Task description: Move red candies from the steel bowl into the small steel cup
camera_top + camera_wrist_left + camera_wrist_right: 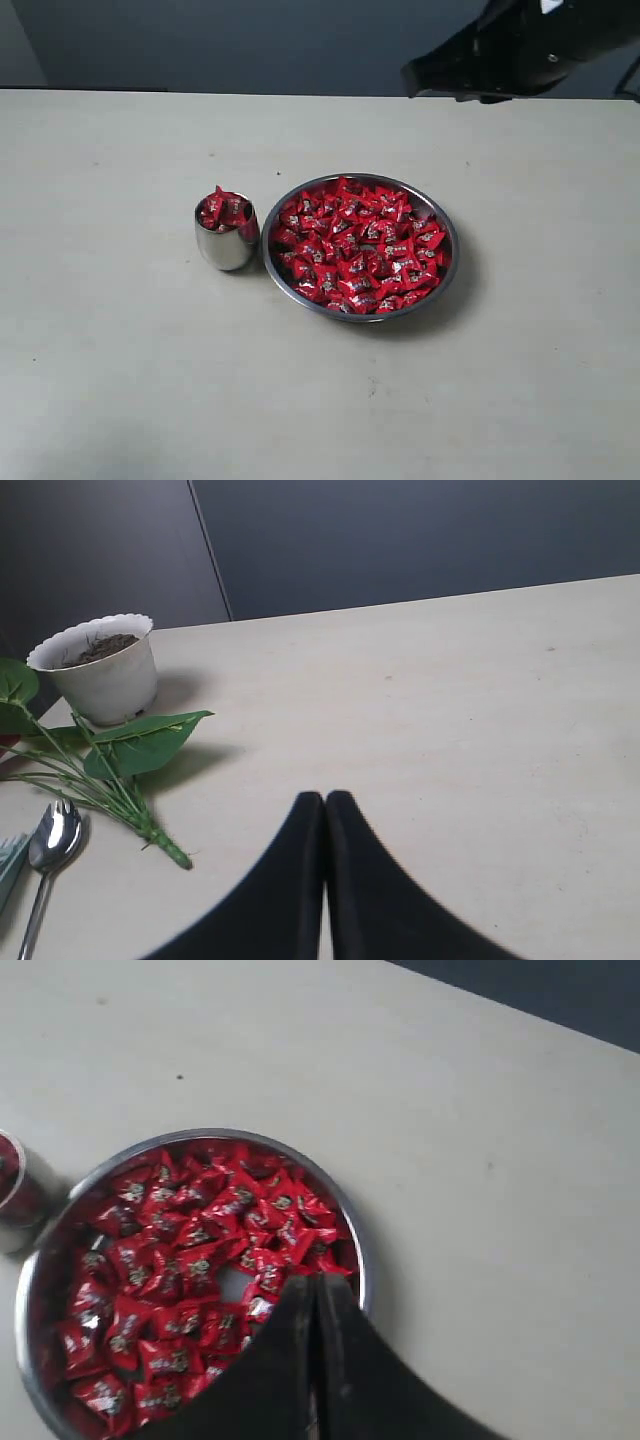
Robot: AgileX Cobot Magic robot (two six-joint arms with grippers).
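The steel bowl (446, 232) sits mid-table, full of red candies (355, 245). Touching its left side stands the small steel cup (226, 247), heaped with red candies (225, 209). My right gripper (412, 78) hangs high behind the bowl, only its dark body showing in the exterior view. In the right wrist view the right gripper (316, 1280) is shut with nothing between its fingers, above the steel bowl's rim (358, 1250) and the red candies (190, 1260); the cup (15, 1195) shows at the edge. My left gripper (325, 798) is shut and empty over bare table, away from bowl and cup.
The left wrist view shows a white pot of soil (100, 670), a green leafy stem (120, 770) and a spoon (50, 845) on the table. A dark wall runs behind the table's far edge (200, 92).
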